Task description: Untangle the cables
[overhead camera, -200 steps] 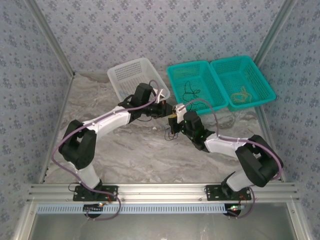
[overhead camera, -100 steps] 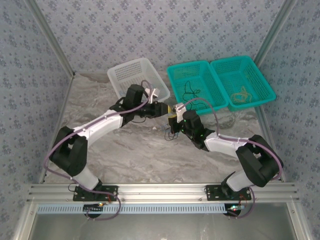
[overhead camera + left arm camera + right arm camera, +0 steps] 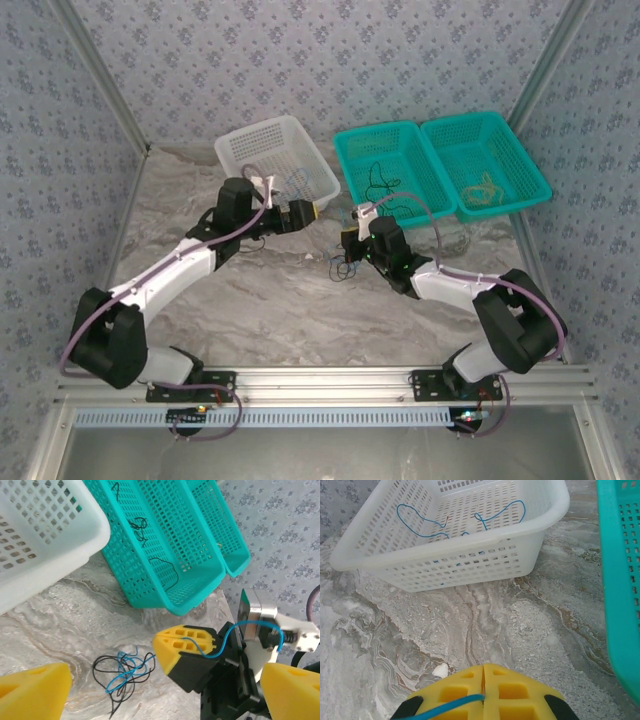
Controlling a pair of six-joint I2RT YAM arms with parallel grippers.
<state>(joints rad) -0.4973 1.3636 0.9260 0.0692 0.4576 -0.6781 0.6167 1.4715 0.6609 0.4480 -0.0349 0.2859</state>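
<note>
Cables [image 3: 344, 267] in blue and black lie in a small tangle on the worktop [image 3: 250, 290], as we see from above, just on the near side of the right hand [image 3: 348, 242]. The left hand [image 3: 316, 209] stands open beside the near right corner of the white basket [image 3: 256, 128], apart from the right hand. Right of that basket sit two teal ones side by side. The middle basket [image 3: 372, 129] holds black cables [image 3: 380, 183], and the right basket [image 3: 462, 118] holds yellow-tan cables [image 3: 484, 187].

From the left wrist we see its own yellow fingers [image 3: 30, 692] spread wide at the bottom corners. Between them the tangle [image 3: 125, 672] lies on the worktop, a blue strand crossing black loops. Just right of it, the right hand has its tips pressed together, and a blue cable [image 3: 227, 635] arcs from them back toward its wrist. Beyond stand the white basket and the two teal ones, with black cables in the middle basket.

From the right wrist we see its own tips closed on the blue cable [image 3: 447, 706], which comes out between them to the left. Farther off on the worktop, the white basket holds a loose blue cable [image 3: 481, 519].
</note>
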